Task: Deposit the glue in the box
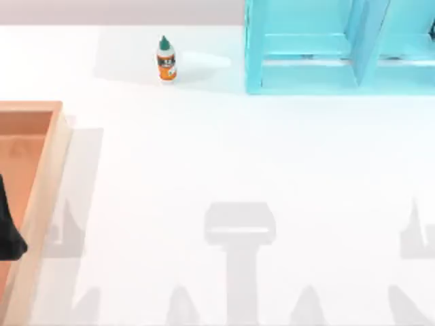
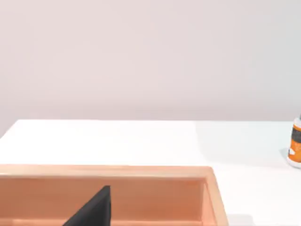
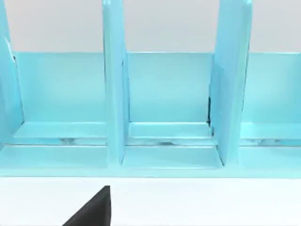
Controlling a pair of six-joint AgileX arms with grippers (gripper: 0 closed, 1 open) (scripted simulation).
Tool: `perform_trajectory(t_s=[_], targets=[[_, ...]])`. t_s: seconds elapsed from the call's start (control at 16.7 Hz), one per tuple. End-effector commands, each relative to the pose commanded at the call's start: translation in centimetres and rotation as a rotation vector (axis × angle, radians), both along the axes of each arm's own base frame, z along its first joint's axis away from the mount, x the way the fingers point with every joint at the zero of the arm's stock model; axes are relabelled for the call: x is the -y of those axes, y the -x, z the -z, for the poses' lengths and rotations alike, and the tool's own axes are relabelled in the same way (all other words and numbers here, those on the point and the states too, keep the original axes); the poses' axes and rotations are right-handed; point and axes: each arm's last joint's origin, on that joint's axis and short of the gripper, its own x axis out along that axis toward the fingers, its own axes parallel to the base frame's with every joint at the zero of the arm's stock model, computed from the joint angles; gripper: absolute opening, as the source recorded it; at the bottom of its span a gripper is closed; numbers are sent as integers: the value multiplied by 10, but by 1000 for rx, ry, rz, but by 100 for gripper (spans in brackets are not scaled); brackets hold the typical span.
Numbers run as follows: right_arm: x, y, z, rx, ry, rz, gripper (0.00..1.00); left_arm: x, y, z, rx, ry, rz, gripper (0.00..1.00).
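1. The glue [image 1: 166,60] stands upright on the white table [image 1: 224,156], near the far edge. It is just to the left of the teal shelf [image 1: 340,47] and is not touching it.
2. The box [image 1: 42,197] sits at the left side of the table, well apart from the glue. Nothing is in the part of it I can see, so I think the job has hardly begun.
3. A dark piece of the left arm [image 1: 8,227] hangs over the box. Its claw is cut off, so I cannot tell if it is wide or narrow.
4. The right wrist view faces the shelf's open compartments. A dark finger [image 3: 91,209] pokes in at the edge. I cannot tell that claw's state either.
5. The left wrist view catches the box's far wall and a sliver of the glue at the edge. Its green cap is cut off there.
6. The box runs off the picture, so the rest of its inside is hidden.
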Motion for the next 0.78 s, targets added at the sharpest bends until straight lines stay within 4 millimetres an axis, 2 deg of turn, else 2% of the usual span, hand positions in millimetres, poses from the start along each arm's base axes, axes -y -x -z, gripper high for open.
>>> perform_trajectory(t_s=[0.24, 0.48, 0.6, 0.78], targets=[[0, 0, 0, 0, 0, 0, 100, 0, -1, -5, 3, 6, 0, 100], [0, 0, 0, 0, 0, 0, 100, 3, -10, -32, -1, 26, -2, 100], [0, 0, 0, 0, 0, 0, 100, 6, -24, -48, -28, 35, -5, 100], [0, 0, 0, 0, 0, 0, 100, 15, -59, -68, -89, 45, -7, 100]])
